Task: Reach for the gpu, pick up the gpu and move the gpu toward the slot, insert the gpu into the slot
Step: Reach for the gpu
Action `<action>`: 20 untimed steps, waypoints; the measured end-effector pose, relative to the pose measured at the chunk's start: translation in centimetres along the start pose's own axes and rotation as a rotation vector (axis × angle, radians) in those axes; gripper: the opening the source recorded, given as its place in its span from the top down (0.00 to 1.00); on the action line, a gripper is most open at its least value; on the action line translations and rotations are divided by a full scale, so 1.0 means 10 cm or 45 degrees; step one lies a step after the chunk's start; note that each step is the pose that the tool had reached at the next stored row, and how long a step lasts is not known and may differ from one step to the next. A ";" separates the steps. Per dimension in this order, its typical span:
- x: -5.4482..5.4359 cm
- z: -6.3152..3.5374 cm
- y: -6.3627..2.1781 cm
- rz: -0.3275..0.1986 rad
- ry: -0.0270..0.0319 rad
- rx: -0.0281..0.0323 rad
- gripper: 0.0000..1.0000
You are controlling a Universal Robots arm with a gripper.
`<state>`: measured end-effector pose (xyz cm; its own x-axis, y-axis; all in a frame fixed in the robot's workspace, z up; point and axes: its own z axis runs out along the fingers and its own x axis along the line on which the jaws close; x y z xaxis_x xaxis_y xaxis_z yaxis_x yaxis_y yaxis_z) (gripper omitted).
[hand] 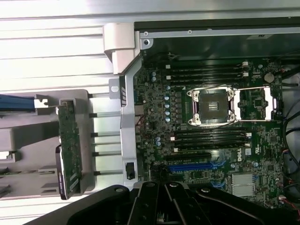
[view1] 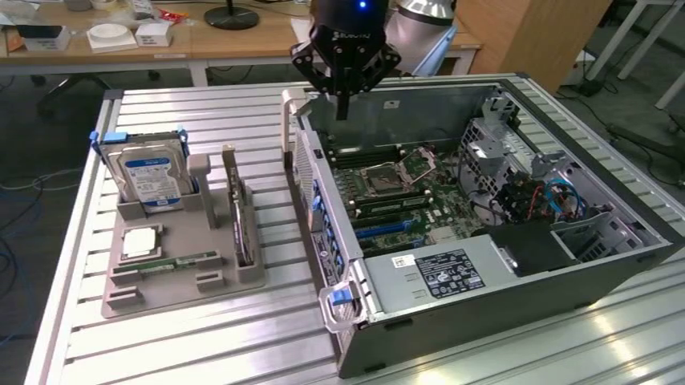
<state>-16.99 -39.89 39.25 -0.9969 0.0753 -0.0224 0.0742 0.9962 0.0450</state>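
So the slatted bench carries an open PC case lying on its side with the panel off, probably so the motherboard and its slots face straight up. Just beside the case sits a grey holder, whose pockets keep parts on edge, likely for easy grabbing from above. It holds a blue-labelled hard drive farthest from the case, the gpu upright nearest it, and a memory stick lying flat. The tool hovers over the case's rear edge, clenched on nothing, gpu untouched.
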 end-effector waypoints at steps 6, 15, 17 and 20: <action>0.05 0.000 -0.004 0.000 0.0003 0.0000 0.87; 0.13 -0.001 -0.010 0.000 0.0006 0.0000 0.87; 0.15 -0.001 -0.011 0.000 0.0006 0.0000 0.87; 0.18 -0.002 -0.013 0.000 0.0006 0.0000 0.87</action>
<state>-18.77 -39.89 39.22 -0.9969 0.0752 -0.0219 0.0742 0.9962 0.0450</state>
